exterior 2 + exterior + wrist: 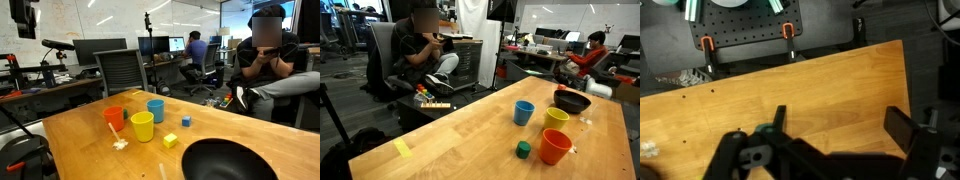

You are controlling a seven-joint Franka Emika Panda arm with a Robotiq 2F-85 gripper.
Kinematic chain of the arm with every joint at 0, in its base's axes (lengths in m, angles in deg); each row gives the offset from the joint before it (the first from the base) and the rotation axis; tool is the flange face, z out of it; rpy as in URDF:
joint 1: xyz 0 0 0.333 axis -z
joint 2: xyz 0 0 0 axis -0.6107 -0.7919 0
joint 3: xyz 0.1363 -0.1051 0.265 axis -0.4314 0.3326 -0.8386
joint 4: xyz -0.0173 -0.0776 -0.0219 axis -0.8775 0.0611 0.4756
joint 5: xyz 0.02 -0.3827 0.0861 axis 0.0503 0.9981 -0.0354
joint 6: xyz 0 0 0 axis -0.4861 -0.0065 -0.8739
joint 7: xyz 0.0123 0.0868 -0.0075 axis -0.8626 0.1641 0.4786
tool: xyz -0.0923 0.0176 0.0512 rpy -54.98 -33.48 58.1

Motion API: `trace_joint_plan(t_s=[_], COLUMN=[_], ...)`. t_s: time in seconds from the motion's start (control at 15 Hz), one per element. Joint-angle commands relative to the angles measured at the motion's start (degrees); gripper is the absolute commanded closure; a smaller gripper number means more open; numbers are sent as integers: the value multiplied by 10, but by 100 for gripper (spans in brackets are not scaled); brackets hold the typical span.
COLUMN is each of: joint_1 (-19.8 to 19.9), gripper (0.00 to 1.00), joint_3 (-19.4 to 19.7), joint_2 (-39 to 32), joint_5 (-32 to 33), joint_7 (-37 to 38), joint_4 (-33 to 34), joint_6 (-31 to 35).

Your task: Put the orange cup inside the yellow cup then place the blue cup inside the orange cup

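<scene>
The orange cup (pixel 555 146) (pixel 113 118), the yellow cup (pixel 556 118) (pixel 142 126) and the blue cup (pixel 524 112) (pixel 155 110) stand upright close together on the wooden table, each empty and apart from the others. My gripper (pixel 840 125) shows in the wrist view and at the top left edge of the second exterior view. It is open and empty, with bare table wood between its fingers. No cup shows in the wrist view, and the arm is out of the first exterior view.
A dark bowl (pixel 572 101) (pixel 225 160) stands by the cups. A small green block (pixel 523 150), a small yellow block (pixel 170 141) and a white scrap (pixel 120 145) lie nearby. A yellow note (pixel 402 148) lies farther off. The table edge (pixel 790 62) runs across the wrist view. A seated person (pixel 425 50) is behind the table.
</scene>
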Motion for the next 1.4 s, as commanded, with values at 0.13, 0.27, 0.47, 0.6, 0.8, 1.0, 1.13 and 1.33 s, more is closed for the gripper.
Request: trace_joint_plan(t_s=[0.13,0.27,0.47,0.6,0.8,1.0,1.13,1.33], joint_1=[7,11,19,22,23,23,25,31], gripper=[0,0,0,0,0,0,0,0], joint_3=[-5,-7,-12,-16,-18,-16,-11,-3], joint_2=[1,2,-27,-61,-122,-184,-221,-270], joint_5=[-3,-1,2,9,16,36,53,78], joint_7=[-4,1,6,8,12,20,23,35], joint_4=[1,-6,-11,-4,6,15,22,29], joint_6=[-2,15,63,96,155,210,238,290])
